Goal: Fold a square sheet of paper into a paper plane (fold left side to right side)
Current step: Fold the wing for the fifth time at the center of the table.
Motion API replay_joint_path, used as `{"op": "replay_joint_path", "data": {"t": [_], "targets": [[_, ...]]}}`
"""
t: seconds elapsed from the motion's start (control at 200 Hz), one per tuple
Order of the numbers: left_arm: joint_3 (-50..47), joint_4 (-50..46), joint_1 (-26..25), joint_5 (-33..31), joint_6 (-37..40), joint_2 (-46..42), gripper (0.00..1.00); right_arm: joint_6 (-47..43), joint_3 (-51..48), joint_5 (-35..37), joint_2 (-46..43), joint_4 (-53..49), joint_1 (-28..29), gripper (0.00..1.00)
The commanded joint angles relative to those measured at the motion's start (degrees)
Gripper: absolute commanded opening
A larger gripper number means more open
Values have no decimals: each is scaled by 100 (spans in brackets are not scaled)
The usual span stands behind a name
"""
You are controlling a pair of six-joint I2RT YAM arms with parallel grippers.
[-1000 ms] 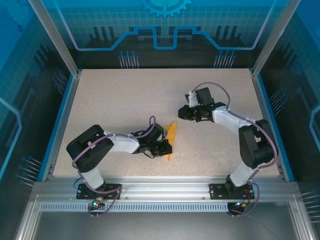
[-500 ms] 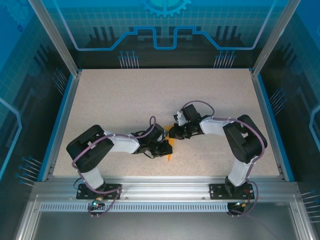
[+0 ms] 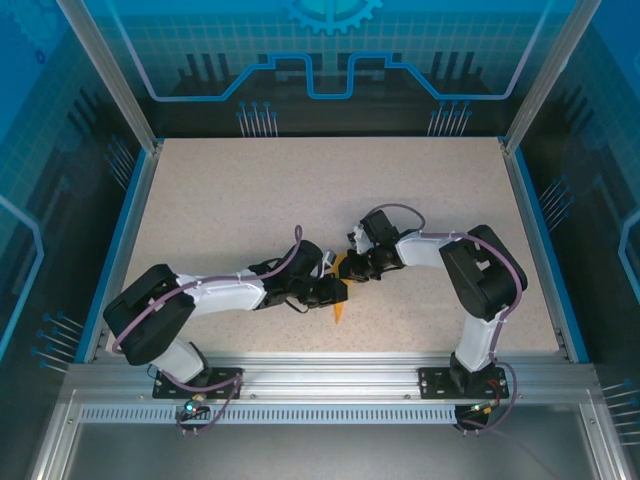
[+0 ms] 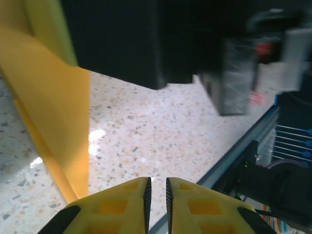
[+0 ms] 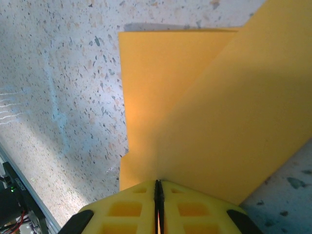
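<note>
Speckled worktop point(image 3: 250, 200) is carrying everything near its middle. Right gripper point(image 5: 158, 187) is pinching its jaws shut on the raised flap of the orange paper point(image 5: 204, 122). Left gripper point(image 4: 157, 191) is holding its jaws almost together on nothing visible, just beside the paper and raised above the worktop. The left-over-right fold is looking half made, so the next move is calling for the flap to be carried across and flattened along the crease.

Two arms point(image 3: 220, 292) point(image 3: 470, 270), two tools (left tool point(image 3: 333, 290), right tool point(image 3: 352, 268)), one folded orange paper point(image 3: 341, 308), one table point(image 3: 250, 200).
</note>
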Motion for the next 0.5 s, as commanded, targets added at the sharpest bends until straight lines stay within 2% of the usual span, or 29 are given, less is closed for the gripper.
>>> {"op": "replay_joint_path", "data": {"t": [0.0, 0.205, 0.495], "targets": [[-53, -220, -56, 304, 23, -38, 20, -102, 39, 255, 253, -380, 55, 11], [27, -169, -155, 501, -17, 347, 21, -120, 82, 284, 297, -448, 87, 11], [-49, -142, -200, 334, -119, 606, 21, -173, 123, 349, 306, -555, 105, 11]]}}
